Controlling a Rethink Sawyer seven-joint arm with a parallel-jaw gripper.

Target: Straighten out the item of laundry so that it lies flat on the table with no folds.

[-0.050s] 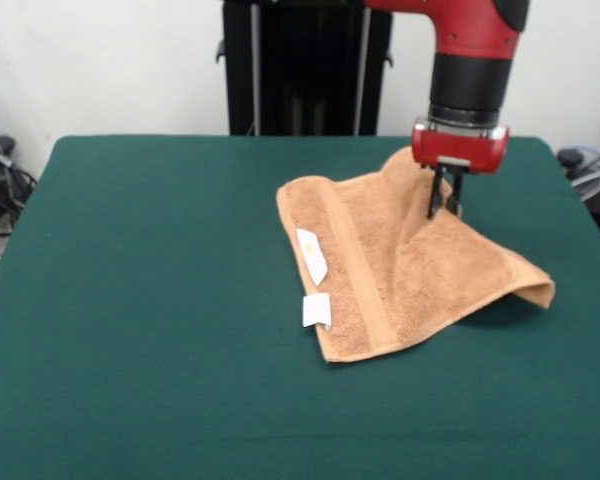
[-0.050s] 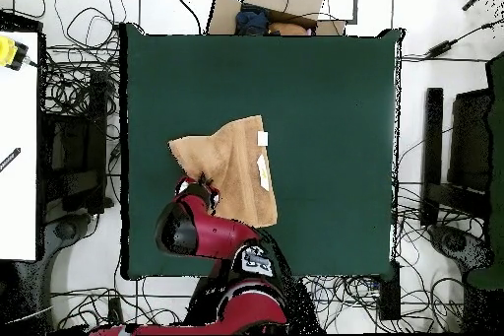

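Towel [image 1: 400, 270] of tan terry cloth lies right of centre on the green counter [image 1: 130, 300], not flat — it is spread out in a rough four-sided shape, rumpled and pulled up at the gripper. Nearest in the front view is its banded hem, running from the near edge up and to the left, with a woven border stripe just inside it. Two small white labels sit along that hem: one [image 1: 317, 311] sticks out over the green cloth at the left edge, the other [image 1: 312, 256] lies on the towel a little farther back. To the right, a folded corner [image 1: 535, 290] stands slightly off the counter and throws a shadow beneath it. Farther back, the cloth rises into a ridge that peaks under the red and black arm. There the jaws [image 1: 445, 205] come straight down from the red wrist block and meet the raised fold; they look narrow and pinched on the towel — though the contact itself is small and dark. In the overhead view the towel [image 2: 231, 169] sits toward the robot's side of the counter [image 2: 325, 96], its corner nearest the robot hidden under the arm [image 2: 197, 229].
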